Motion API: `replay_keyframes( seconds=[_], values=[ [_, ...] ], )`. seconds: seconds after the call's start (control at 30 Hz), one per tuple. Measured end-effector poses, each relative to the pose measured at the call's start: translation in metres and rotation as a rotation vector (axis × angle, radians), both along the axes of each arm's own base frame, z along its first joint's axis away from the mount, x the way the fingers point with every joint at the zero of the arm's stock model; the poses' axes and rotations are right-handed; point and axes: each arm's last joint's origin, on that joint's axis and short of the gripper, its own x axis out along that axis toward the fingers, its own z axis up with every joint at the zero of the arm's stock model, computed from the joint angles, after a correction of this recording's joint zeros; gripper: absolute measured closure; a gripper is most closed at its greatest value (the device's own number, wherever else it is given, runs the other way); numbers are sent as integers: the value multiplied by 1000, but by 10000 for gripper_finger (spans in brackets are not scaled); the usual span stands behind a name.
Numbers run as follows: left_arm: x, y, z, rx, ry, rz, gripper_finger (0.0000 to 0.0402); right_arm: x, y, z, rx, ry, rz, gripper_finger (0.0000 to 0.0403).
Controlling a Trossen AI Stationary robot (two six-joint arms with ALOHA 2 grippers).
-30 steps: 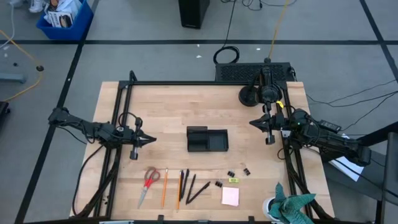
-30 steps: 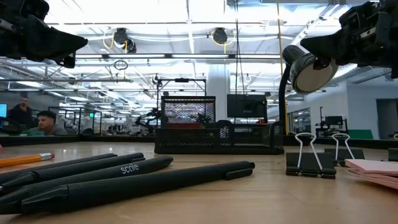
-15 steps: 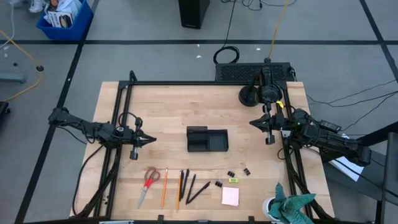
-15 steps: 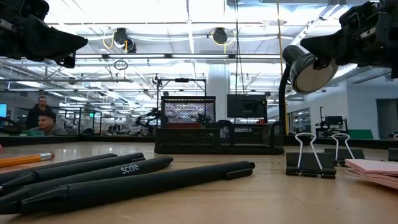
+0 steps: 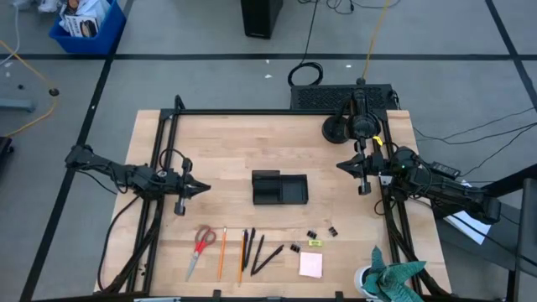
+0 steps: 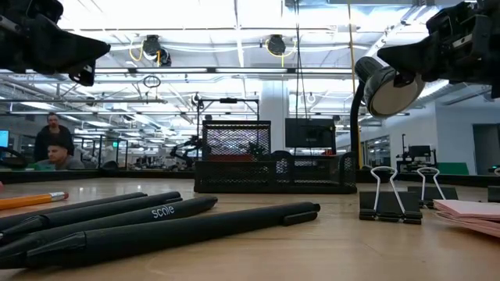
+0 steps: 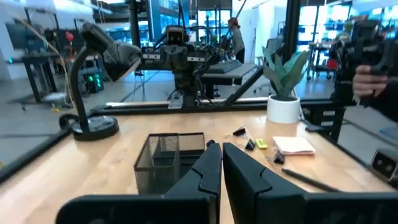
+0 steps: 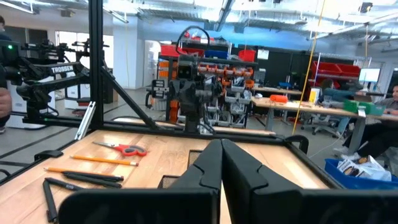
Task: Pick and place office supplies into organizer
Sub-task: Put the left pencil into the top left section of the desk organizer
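Both hands clenched and empty: the left hand [image 5: 204, 189] and right hand [image 5: 341, 165] hover either side of the organizer [image 5: 280, 188] at mid-worktop [image 5: 226, 143], apparently poised to begin. The scissors [image 5: 201, 244], pencils [image 5: 222, 252], pens [image 5: 267, 254] and sticky-note pad [image 5: 310, 265] lie untouched along the front edge.

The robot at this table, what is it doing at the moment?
Nothing is being handled yet. The left gripper and the right gripper both hang shut and empty on either side of the black organizer in the middle of the table. The supplies lie in a row along the near edge: red-handled scissors, orange pencils, black pens, binder clips, a small yellow pad and a pink sticky-note pad. None of them sits in the organizer.
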Motion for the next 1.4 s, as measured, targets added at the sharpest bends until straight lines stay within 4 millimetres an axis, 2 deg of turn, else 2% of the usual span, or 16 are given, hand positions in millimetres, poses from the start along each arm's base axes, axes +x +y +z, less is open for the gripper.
replay_keyframes(
  seconds=[0.17,0.4,0.5,0.63,0.83,0.97,1.17,1.4],
  values=[
    [0,0,0,-60,7,1,378,0,0,3,-13,-25,3,403],
    [-1,1,10,-116,-68,19,378,0,0,2,-11,-19,4,403],
    [-1,2,19,-141,-41,71,378,0,0,2,-14,-18,3,403],
    [2,1,35,-159,82,185,378,0,0,2,-35,-16,-1,403],
    [18,-14,69,-159,257,314,378,0,0,2,-35,-16,-1,403],
    [33,-31,89,-216,448,404,378,0,0,2,-34,-15,-1,403],
    [59,-71,108,-313,762,514,378,0,0,1,-33,-11,-2,403],
    [86,-130,102,-544,1080,654,398,0,0,1,-36,-11,-3,403]
  ],
)
